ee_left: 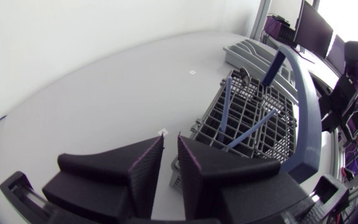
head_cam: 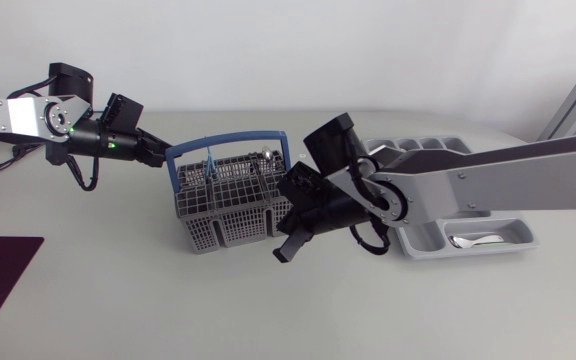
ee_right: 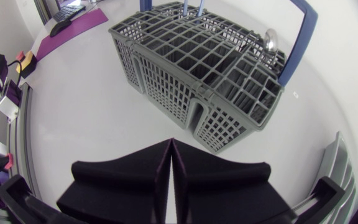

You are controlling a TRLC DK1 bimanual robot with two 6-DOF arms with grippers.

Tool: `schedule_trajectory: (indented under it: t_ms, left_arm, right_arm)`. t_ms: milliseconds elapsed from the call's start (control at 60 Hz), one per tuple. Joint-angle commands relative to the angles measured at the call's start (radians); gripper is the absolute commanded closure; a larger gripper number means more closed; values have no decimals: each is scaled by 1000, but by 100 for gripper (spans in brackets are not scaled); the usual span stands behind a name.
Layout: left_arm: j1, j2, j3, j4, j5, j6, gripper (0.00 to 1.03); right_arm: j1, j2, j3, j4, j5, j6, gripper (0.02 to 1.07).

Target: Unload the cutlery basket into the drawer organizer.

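Basket: our grey cutlery basket (head_cam: 226,205) stands upright on the table, with its blue hoop handle (head_cam: 228,140) arched over it.
Cutlery in the basket: a few blue-handled pieces (ee_left: 227,102) lean in the cells at the end nearest our left arm. A metal spoon (ee_right: 270,40) stands bowl-up by the handle's other foot.
Organizer: the grey drawer organizer (head_cam: 423,146) lies just beyond the basket's right end, partly under our right arm. One spoon (head_cam: 476,240) already lies in its front compartment.
Left gripper (ee_left: 171,167): it is at the basket's left end, close to the handle. The fingers are parted by a narrow slit and hold nothing.
Right gripper (ee_right: 169,163): it is off the basket's near right corner. The fingers are pressed together and empty.
Handling: we judge the pieces light, thin and stiff. The metal is likely slick and the blue handles easier to grip.
Where to hold: we would pinch an upstanding shaft just above the basket's rim and draw it straight up, since the light basket may lift or slide if a piece snags the grid.
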Motion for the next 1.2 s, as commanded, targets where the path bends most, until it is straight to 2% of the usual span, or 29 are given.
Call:
schedule_trajectory:
  t_ms: [0, 217, 517, 1000, 1183]
  left_arm:
    - [14, 0, -4, -18, 18, 34, 78]
    - [40, -45, -67, -44, 46, 80, 78]
    - [35, -132, -151, -128, 101, 154, 78]
    - [-131, -258, -276, -186, 101, 166, 78]
    - [-259, -313, -305, -197, 101, 121, 78]
  right_arm:
    - [-18, 43, 45, 12, 4, -10, 101]
    - [-88, 78, 111, 12, 4, -19, 101]
    - [-124, 129, 198, 6, 4, -18, 101]
    - [-143, 230, 327, -26, 17, -15, 101]
    - [-143, 310, 423, -42, 37, -15, 101]
